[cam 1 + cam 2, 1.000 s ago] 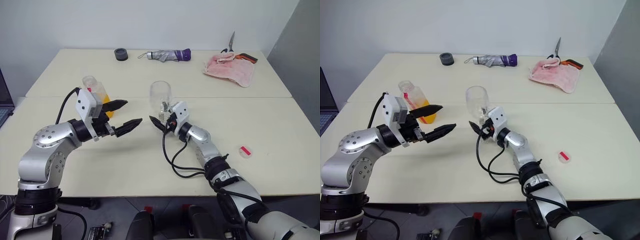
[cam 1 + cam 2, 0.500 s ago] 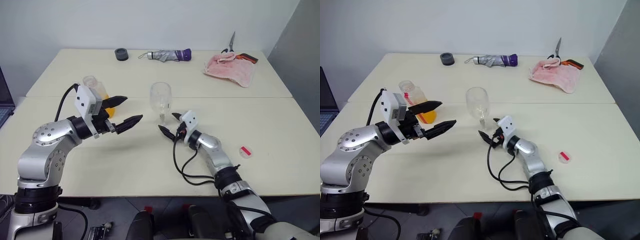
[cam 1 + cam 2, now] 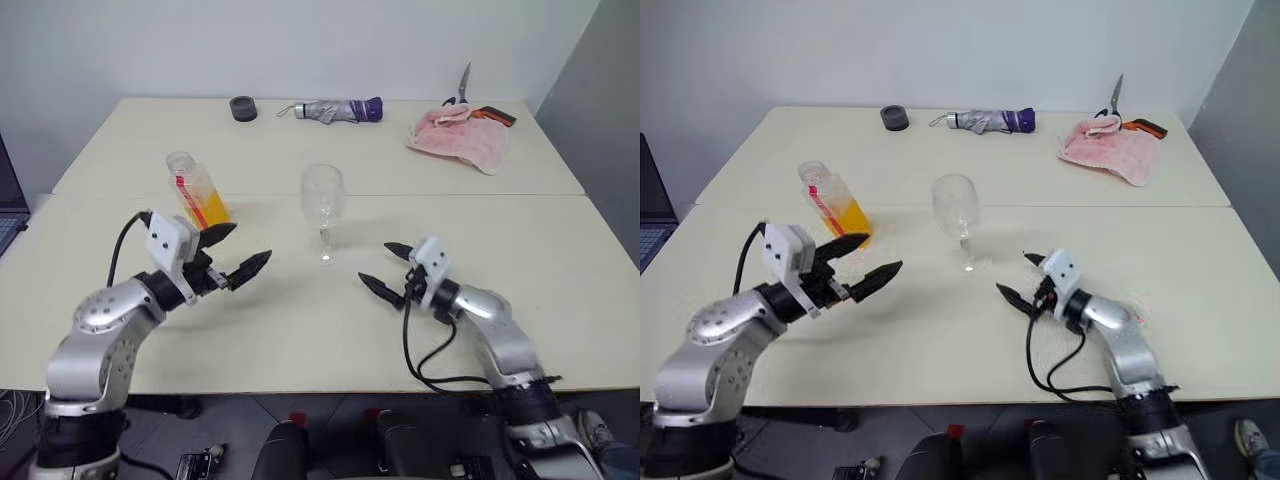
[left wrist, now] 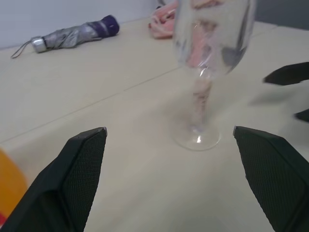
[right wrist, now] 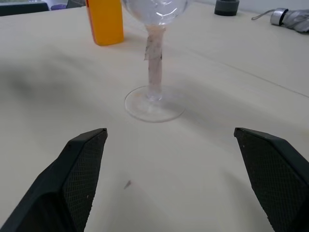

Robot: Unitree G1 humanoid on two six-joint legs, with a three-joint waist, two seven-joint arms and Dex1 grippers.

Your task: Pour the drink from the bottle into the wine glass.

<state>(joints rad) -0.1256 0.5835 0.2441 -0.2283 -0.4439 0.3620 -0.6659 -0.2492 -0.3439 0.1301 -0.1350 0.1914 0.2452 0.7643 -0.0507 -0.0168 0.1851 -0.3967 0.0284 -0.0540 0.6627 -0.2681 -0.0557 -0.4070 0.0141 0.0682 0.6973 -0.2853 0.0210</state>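
A clear stemmed wine glass with a round bowl [image 3: 323,205] stands upright near the middle of the cream tabletop [image 3: 300,330]. It looks empty. A small clear plastic bottle with a red label strip [image 3: 195,191] stands to the left of the glass, a little farther back, with no cap on its open neck. The bright orange-yellow drink [image 3: 206,212] fills only the lower part of the bottle.

The left gripper [image 3: 238,251] hangs over the tabletop in front of the bottle, near it but not touching. Its jaws are spread wide and hold nothing. It points toward the glass, and in the left wrist view the foot of the glass sits between the two black fingers [image 4: 79,171], farther off.

The right gripper [image 3: 388,268] hangs to the right of the glass and closer to the front edge, well apart from it. Its jaws are wide open too and hold nothing.

At the far edge lie a dark round roll [image 3: 242,108], a folded grey umbrella with a purple end [image 3: 333,110], a pink cloth [image 3: 460,137] and scissors [image 3: 461,87]. A small red and white thing [image 3: 1137,313] lies just right of the right arm
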